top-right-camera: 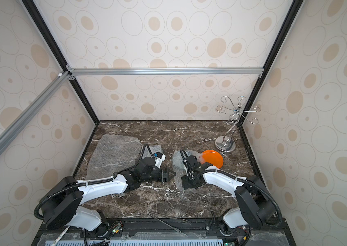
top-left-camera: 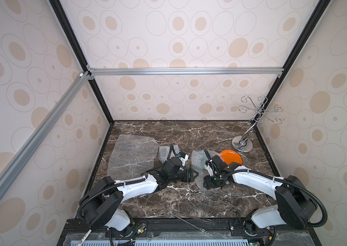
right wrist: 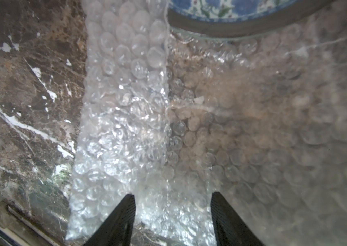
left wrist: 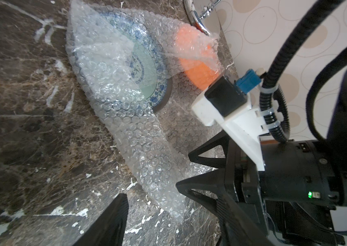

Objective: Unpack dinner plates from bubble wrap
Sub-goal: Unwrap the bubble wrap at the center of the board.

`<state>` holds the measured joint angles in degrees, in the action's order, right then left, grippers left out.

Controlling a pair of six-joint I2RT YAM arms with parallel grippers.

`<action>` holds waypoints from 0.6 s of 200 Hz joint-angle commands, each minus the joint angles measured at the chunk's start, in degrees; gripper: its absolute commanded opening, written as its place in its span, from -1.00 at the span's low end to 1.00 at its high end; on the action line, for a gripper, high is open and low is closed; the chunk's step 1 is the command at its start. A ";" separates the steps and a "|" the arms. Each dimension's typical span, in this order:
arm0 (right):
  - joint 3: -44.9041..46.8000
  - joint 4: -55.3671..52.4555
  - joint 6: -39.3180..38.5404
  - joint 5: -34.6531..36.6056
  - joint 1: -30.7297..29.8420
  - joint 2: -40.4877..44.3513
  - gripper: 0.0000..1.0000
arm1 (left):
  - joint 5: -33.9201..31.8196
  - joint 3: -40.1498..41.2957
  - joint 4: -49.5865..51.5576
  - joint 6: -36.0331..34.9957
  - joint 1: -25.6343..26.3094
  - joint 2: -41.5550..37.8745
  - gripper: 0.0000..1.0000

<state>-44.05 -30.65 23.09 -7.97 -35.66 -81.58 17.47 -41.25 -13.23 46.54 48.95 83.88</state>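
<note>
Dinner plates lying half under bubble wrap near the wire stand.
We are risking dragging them if the sheet is tugged while they are weighing on it; the right gripper is straddling its edge, jaws released; the left gripper is hanging empty, released; we are counting two plates, the orange plate and the patterned plate (a dark rim beneath may be a third), and three wrap sheets.
</note>
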 commanded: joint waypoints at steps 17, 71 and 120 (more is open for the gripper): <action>-5.72 -4.56 0.02 -0.88 0.94 4.66 0.21 | -2.78 -4.32 4.94 -2.76 0.18 0.64 0.40; -10.52 -7.46 -1.54 -6.29 9.34 7.95 0.21 | -3.29 -5.77 6.48 -4.06 -0.25 1.11 0.45; -17.43 -11.27 -3.13 -6.14 13.82 2.78 0.22 | -3.88 -7.55 8.27 -5.18 -0.61 1.89 0.47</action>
<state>-57.71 -38.09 21.39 -13.41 -23.35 -75.64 14.96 -45.54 -7.33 43.40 48.62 85.01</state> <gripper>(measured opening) 0.609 0.732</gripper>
